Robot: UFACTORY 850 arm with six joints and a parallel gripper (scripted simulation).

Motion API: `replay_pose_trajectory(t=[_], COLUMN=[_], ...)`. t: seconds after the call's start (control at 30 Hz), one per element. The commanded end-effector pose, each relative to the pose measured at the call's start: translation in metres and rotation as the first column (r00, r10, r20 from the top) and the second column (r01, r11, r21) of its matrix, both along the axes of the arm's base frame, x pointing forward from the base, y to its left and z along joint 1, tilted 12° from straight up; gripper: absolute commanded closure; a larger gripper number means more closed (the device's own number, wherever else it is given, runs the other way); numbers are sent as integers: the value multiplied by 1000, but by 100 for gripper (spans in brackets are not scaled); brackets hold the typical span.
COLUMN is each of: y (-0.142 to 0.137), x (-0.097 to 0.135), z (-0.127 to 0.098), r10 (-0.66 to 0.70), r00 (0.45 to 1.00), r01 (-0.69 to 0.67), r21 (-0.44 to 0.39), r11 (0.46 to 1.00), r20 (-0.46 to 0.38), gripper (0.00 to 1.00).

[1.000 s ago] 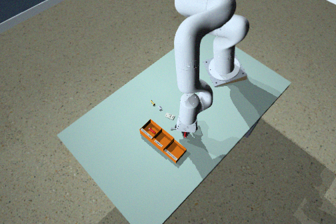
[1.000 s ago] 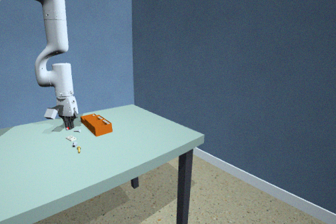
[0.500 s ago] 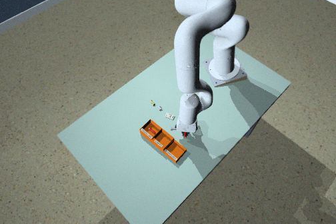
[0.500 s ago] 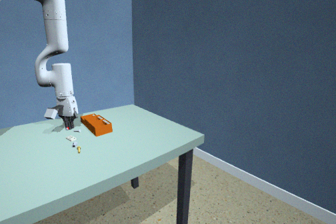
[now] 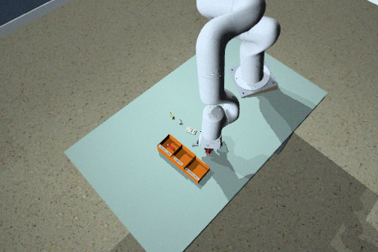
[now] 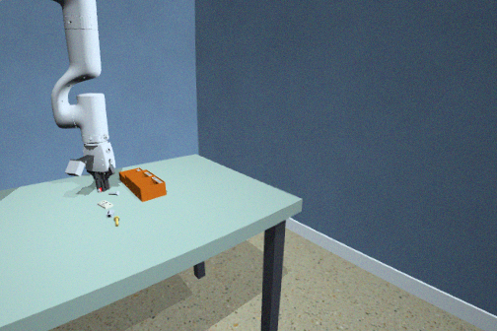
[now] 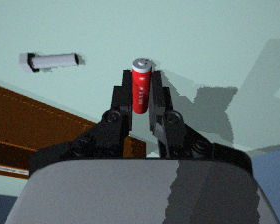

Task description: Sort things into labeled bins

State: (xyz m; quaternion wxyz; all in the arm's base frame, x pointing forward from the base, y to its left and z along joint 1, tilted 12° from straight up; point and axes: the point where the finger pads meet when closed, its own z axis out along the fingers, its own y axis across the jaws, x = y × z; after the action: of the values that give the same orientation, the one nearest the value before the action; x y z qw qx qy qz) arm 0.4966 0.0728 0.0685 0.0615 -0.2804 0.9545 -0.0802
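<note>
Tool [image 7: 141, 107] is clamped on the red battery [image 7: 141, 87], low over the tabletop [image 5: 124, 178]. One red thing already sits in the leftmost orange bin [image 5: 163, 148]; three small bits upper left remain.

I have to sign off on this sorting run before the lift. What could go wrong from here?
1. The tool pinches the red battery with much of it sticking out past the fingertips; it might tilt or slip on lifting.
2. The orange bins stand right beside the tool, so a low swing could nudge them.
3. The grey cylinder lies close by and could get knocked.
</note>
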Motion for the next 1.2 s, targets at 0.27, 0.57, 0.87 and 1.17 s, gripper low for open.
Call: replay_pose_trajectory(t=[0.27,0.57,0.87,1.17], y=[4,7,7,7], x=[-5,-9,-9,-9], z=[33,59,59,59], r10=[0,0,0,0], r00=[1000,1000,1000,1000], r01=[0,0,0,0], r21=[0,1,0,0], r11=[1000,1000,1000,1000], r20=[2,2,2,2], gripper=[100,100,100,100])
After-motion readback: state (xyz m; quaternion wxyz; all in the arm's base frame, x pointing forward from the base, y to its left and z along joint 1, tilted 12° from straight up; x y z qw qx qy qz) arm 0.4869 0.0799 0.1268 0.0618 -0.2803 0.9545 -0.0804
